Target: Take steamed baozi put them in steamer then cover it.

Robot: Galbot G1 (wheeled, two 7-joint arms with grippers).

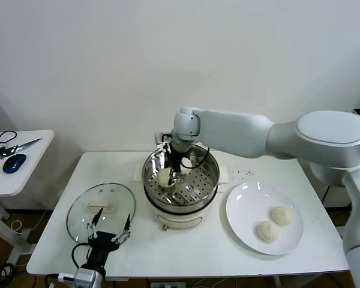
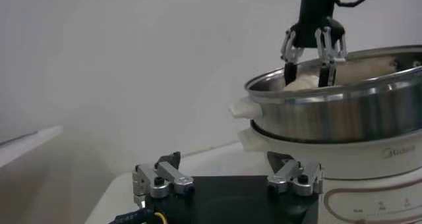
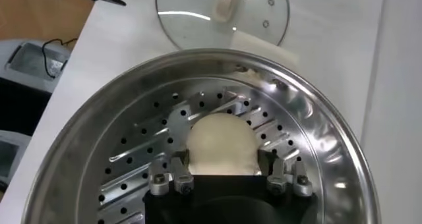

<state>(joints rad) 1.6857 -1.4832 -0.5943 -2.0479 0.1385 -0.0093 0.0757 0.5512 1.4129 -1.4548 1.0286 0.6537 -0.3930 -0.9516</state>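
The steamer (image 1: 211, 175) stands mid-table on its cream base. My right gripper (image 1: 168, 176) is down inside it, opening around a cream-white baozi (image 1: 164, 178) on the perforated tray. The right wrist view shows that baozi (image 3: 221, 143) between the fingers (image 3: 178, 166), on the tray of the steamer (image 3: 310, 126). Two more baozi (image 1: 282, 215) (image 1: 267, 231) lie on the white plate (image 1: 240, 207). The glass cover (image 1: 102, 209) lies flat on the table left of the steamer. My left gripper (image 1: 109, 231) is open and empty at the table's front left, near the cover.
A side table (image 1: 24, 174) at the far left holds a blue mouse (image 1: 14, 162) and scissors (image 1: 21, 146). The left wrist view shows the steamer (image 2: 343, 107) from the side with my right gripper (image 2: 308, 70) in it. The cover also shows in the right wrist view (image 3: 221, 11).
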